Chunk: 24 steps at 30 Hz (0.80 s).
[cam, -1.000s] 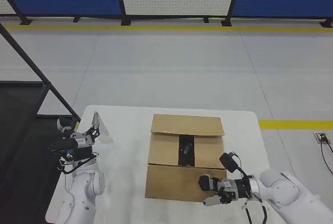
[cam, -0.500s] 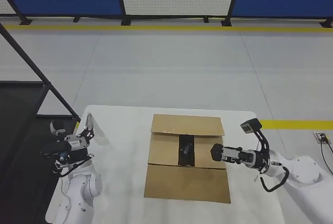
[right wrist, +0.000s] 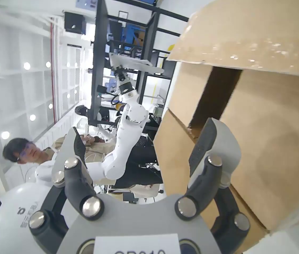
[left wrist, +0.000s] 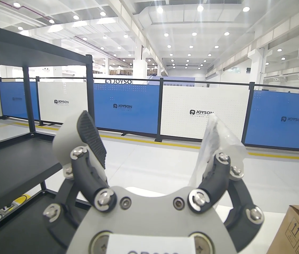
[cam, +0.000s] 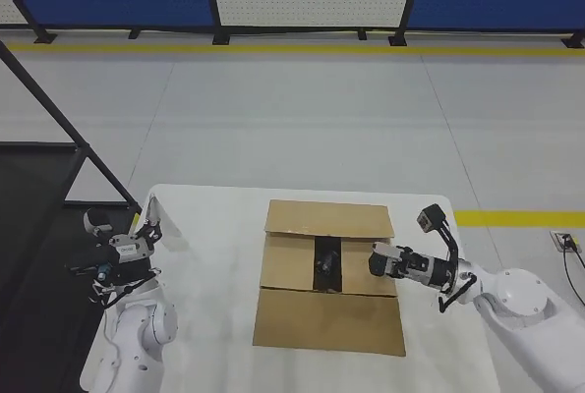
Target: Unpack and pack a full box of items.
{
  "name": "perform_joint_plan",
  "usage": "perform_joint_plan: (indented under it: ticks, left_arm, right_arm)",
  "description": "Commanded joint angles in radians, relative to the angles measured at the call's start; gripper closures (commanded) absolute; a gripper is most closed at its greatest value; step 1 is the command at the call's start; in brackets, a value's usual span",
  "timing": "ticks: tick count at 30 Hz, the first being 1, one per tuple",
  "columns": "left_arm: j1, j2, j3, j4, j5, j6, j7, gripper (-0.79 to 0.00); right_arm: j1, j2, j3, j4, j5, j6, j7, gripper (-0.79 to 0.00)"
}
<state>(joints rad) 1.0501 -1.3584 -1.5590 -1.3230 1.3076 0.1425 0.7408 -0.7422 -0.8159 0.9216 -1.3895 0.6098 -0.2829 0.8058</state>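
White table point(cam: 218, 295) with cardboard box point(cam: 326, 322), grey floor point(cam: 302, 118)

- A pale grey floor point(cam: 302, 128) is spread out ahead of the left tool point(left wrist: 149, 122) and the right tool point(right wrist: 141, 127), past the far edge of the white worktop point(cam: 213, 305).
- A yellow line point(cam: 272, 47) is painted across that floor, far ahead of both tools.
- A fence of blue and white panels point(left wrist: 205, 112) is set just behind the line.
- A black shelving rack point(left wrist: 19, 157) is placed close beside the left tool, on the side away from the worktop.
- Rows of round lamps point(left wrist: 160, 9) are fitted in the white ceiling point(left wrist: 218, 17), high above the left tool.
- A shorter yellow stripe point(cam: 528, 218) and a floor socket point(cam: 564, 241) are found out past the right tool, off the worktop.
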Motion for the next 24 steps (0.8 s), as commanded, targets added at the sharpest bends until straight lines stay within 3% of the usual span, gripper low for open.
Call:
perform_joint_plan:
  ticks: [1,10,17,24]
  left_arm:
    - [0.0,0.0,-0.002,0.001,0.0,-0.002,0.001,-0.785]
    - [0.011,0.001,-0.015,0.006,-0.004,-0.004,0.007,-0.785]
    - [0.03,0.002,-0.036,-0.005,-0.011,0.001,0.012,-0.785]
    - [0.048,0.003,-0.054,-0.021,-0.021,0.002,0.017,-0.785]
  right_arm:
    - [0.018,-0.012,-0.016,0.033,-0.009,0.029,-0.029,-0.785]
    - [0.115,-0.087,-0.093,0.153,-0.02,0.07,-0.191,-0.785]
    - [0.178,-0.141,-0.106,0.197,0.004,-0.024,-0.306,-0.785]
    - [0.295,-0.2,-0.147,0.266,-0.064,0.063,-0.448,-0.785]
